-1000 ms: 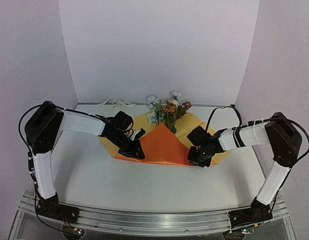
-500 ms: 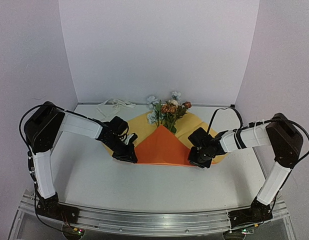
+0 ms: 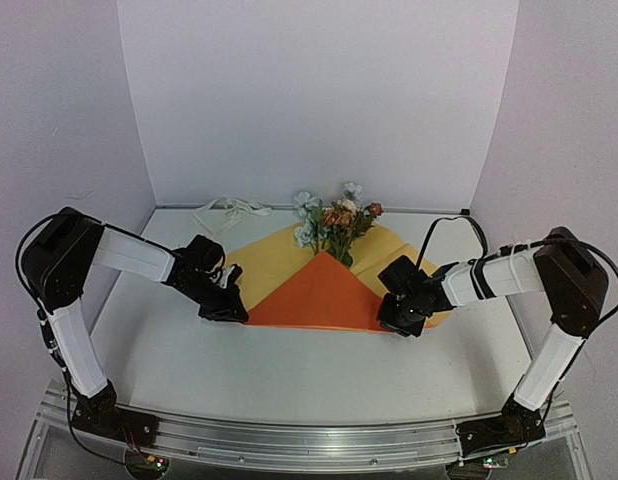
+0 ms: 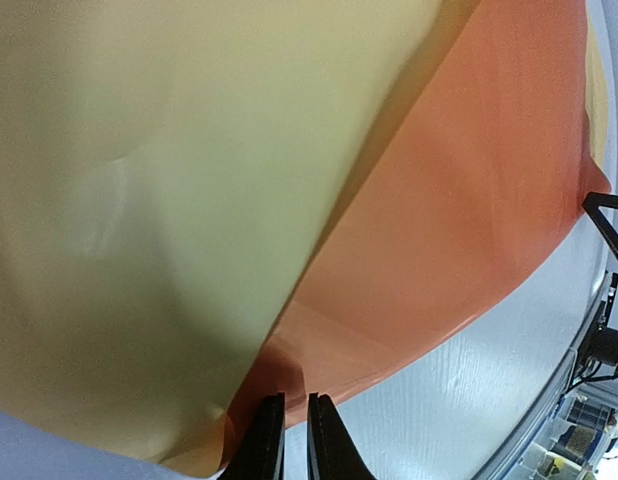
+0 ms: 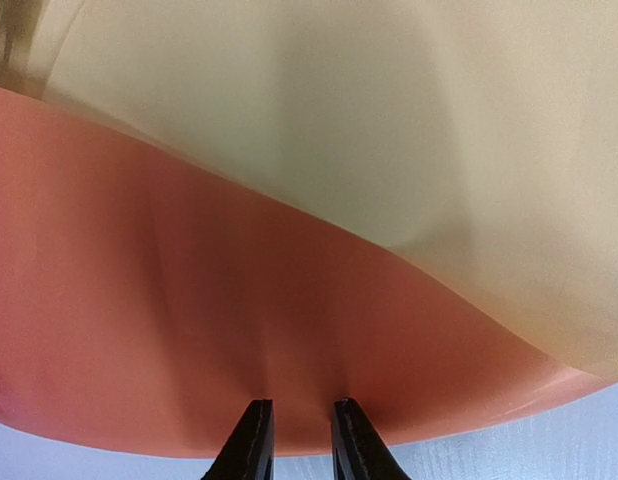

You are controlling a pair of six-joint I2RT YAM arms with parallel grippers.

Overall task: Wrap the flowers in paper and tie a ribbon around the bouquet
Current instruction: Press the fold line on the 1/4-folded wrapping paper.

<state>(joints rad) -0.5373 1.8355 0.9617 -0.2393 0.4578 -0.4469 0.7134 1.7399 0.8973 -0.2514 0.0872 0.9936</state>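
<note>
Paper: the paper (image 3: pixel 324 295) is spread on the table (image 3: pixel 289 370) with its yellow face up. Its near part is folded over, so the orange face shows as a broad triangle whose tip points at the paper's far edge.
Flowers: the flowers (image 3: pixel 334 215) lie at the far middle of the paper. The green stems run toward the tip of the orange triangle. The pale blue, cream and orange-red heads reach past the paper's far edge.
Ribbon: the ribbon (image 3: pixel 229 210) is off the paper, in a loose cream-white heap on the table just beyond its far left corner.
Left gripper: the left gripper (image 3: pixel 226 308) is at the paper's near left corner. In the wrist view the two dark jaws stand almost together, pressing down on the paper's edge where the orange fold meets the yellow face.
Right gripper: the right gripper (image 3: pixel 394 322) is at the paper's near right corner. In the wrist view its jaws are a narrow gap apart, with the orange folded edge pressed flat under them.
Paper between the grippers: the near edge of the orange fold runs straight from one pressed corner to the other.
</note>
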